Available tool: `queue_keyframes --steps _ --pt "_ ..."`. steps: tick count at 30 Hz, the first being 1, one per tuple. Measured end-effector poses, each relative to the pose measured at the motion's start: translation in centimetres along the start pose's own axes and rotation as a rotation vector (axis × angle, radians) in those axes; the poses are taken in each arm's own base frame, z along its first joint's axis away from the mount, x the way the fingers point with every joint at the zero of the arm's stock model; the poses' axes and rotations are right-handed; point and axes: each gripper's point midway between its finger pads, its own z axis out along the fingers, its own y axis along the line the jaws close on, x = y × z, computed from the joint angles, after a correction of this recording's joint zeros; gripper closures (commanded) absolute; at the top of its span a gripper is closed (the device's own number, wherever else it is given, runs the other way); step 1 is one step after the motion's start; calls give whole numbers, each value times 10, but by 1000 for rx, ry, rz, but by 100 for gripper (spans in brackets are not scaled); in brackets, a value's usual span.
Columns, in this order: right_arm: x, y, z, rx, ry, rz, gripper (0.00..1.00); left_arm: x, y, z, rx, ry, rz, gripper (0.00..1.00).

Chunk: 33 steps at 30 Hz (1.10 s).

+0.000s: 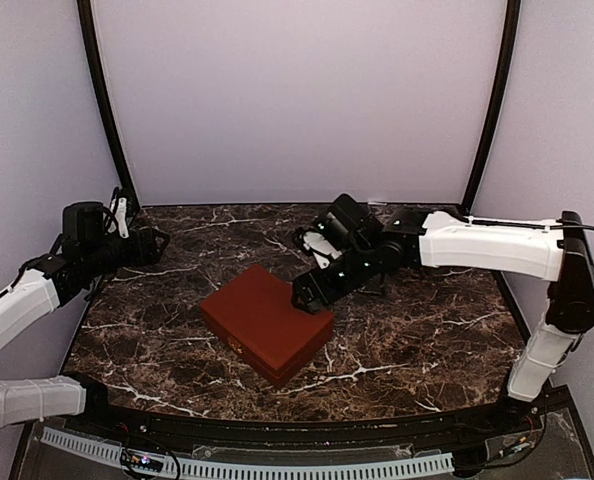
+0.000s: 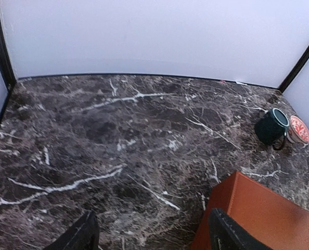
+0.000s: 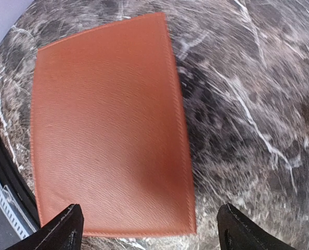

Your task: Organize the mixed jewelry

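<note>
Arms come in from opposite sides. The right one stretches across the marble table [image 1: 427,340], its right gripper [image 1: 305,296] tipped down over the far edge of the shut red-brown box [image 1: 267,322]. The left gripper [image 2: 152,234] hangs high by the back-left corner. Bare marble surrounds the box. Both pairs of fingers stand wide, holding nothing. The jewelry cannot be seen in any view.

From my camera feeds I see the dark, white-veined marble desk [image 1: 407,340] carrying a closed red-brown box [image 1: 267,322] lying flat near its middle, turned askew to the edges, and, toward the far right corner, a dark green mug [image 2: 271,126] just beside a small red-patterned cup [image 2: 299,129].
</note>
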Motion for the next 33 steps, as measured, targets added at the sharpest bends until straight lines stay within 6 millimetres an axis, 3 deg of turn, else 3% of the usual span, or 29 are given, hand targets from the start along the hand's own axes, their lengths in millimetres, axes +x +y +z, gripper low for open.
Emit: queue_keyframes --steps 2,3,6,8,11,16,27,33 --pt "10 -7 -6 20 -14 58 9 19 -6 4 52 35 -51 25" --pt "18 -14 -22 37 -42 129 10 49 -12 8 111 116 -118 25" --pt "18 -15 -37 1 -119 263 10 75 -24 11 190 200 -188 24" --pt "29 -15 -38 -27 -131 340 10 95 -29 13 227 263 -227 23" --pt "54 -15 -23 -59 -102 452 10 118 -34 13 262 336 -272 22" --pt "82 -10 0 -90 -42 566 10 127 -45 16 331 371 -319 21" --pt "74 5 13 -160 -68 656 10 145 -62 23 403 446 -329 21" --pt "81 4 25 -144 -40 688 11 162 -62 27 383 503 -329 21"
